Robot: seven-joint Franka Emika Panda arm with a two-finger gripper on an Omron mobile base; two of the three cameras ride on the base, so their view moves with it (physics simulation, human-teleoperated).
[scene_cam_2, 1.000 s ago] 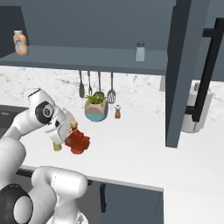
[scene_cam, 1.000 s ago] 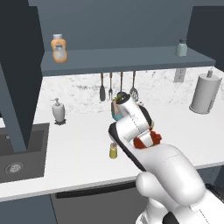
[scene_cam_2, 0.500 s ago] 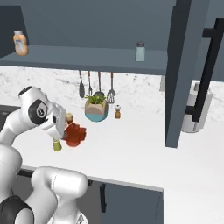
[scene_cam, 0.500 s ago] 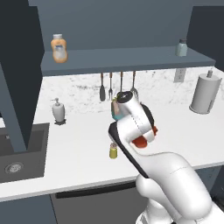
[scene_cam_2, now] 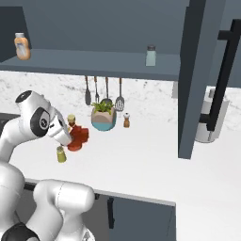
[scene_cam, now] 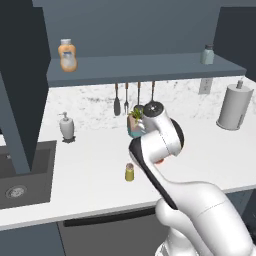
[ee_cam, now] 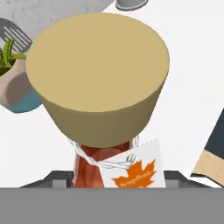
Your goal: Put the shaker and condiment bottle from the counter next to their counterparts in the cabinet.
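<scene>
Your gripper (scene_cam_2: pixel 70 136) is clamped on the condiment bottle (scene_cam_2: pixel 77 138), and over the last second the arm has moved it and turned it more upright: in the right base view the bottle now stands nearly upright in the grip, tan cap on top, above the counter (scene_cam_2: pixel 155 164) and off its surface. In the hand view the cap looms right against the lens, with the white tag at the neck below it, so the hold looks secure. That means the bottle is lifted and on its way, but it is well below the cabinet (scene_cam: pixel 150 67) shelf, where the squat orange bottle (scene_cam: pixel 67 55) waits at the left end. The shaker (scene_cam: pixel 129 172) stands untouched on the counter near the front edge, just beside the arm; its match, the grey-green shaker (scene_cam: pixel 208 54), sits at the shelf's right end. You'll likely need to keep the bottle upright while setting it down.
</scene>
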